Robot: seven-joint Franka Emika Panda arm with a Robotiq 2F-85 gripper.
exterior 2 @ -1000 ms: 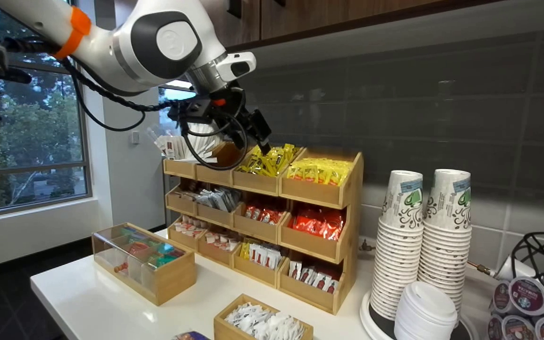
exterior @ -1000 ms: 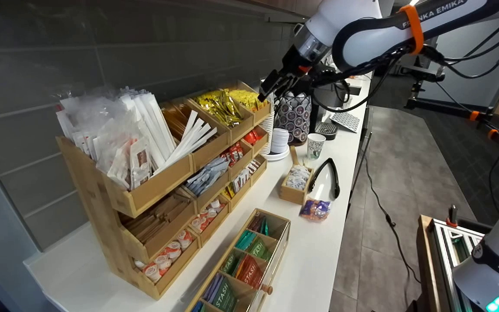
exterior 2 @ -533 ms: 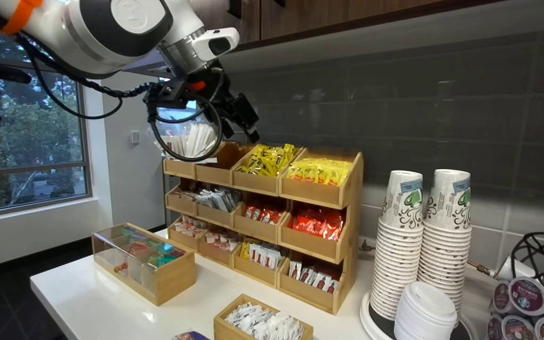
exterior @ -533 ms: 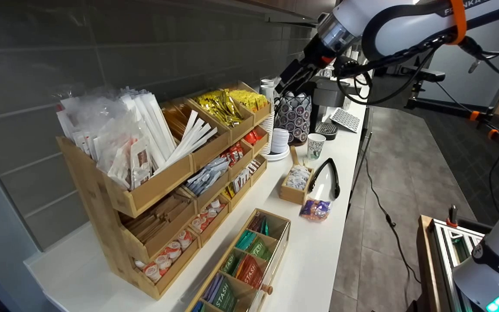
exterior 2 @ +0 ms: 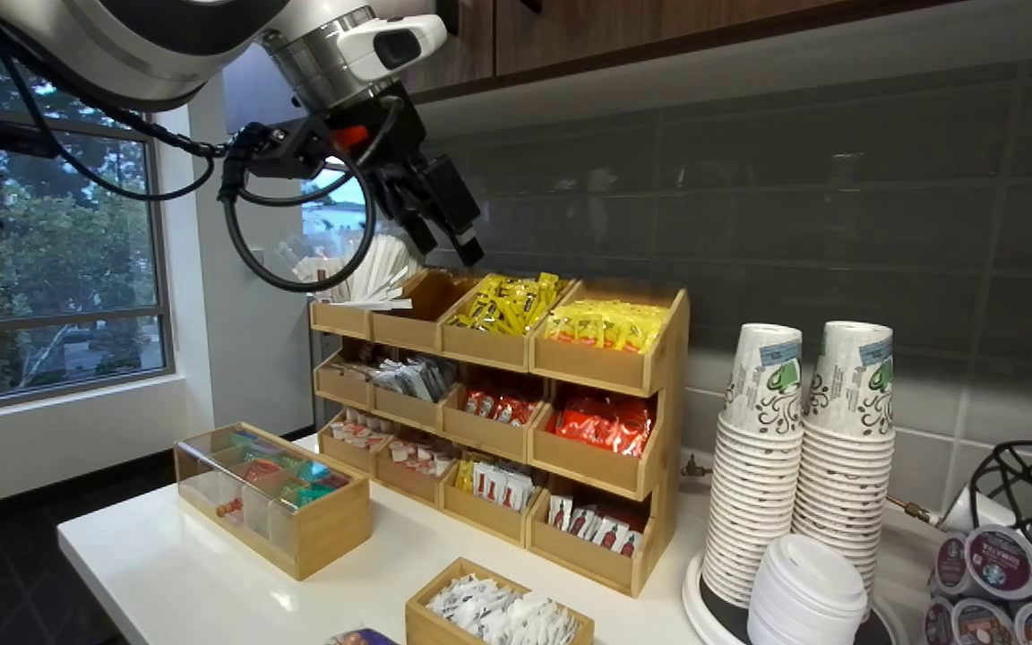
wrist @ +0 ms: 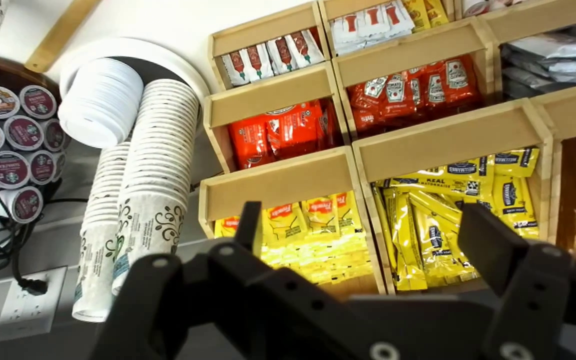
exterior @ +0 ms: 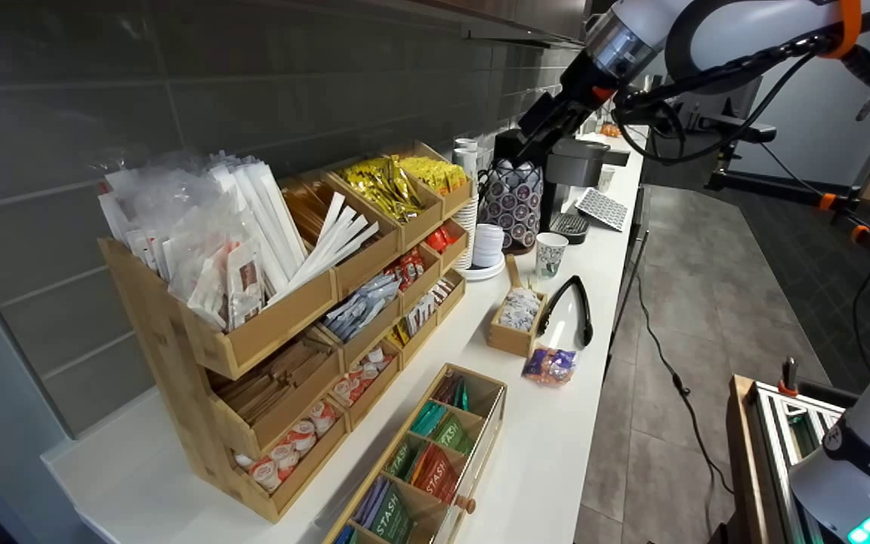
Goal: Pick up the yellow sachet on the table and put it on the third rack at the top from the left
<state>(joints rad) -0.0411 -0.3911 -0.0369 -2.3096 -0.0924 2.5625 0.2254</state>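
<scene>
Tool [wrist: 368,232] gapes toward glossy, dark-labelled yellow sachets [wrist: 435,235] in the third rack [wrist: 443,142].

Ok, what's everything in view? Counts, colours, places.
stepped organiser: one, pale wood, on counter
counter: one, white, beneath organiser
yellow sachets: many, yellow, mostly top tier
other packets: many, red, white, grey, organiser
tea box: one, wooden, counter
packet box: one, wooden, counter
cup stacks: two, white, beside organiser
lids: many, white, beside cup stacks
pods: many, mostly purple, beside lids
coffee machine: one, dark, near pods
loose cup: one, white, counter
tongs: one, black, counter
shiny packet: one, purple-orange, counter
arm: one, white, raised
gripper: one, black, open, mid-air
</scene>
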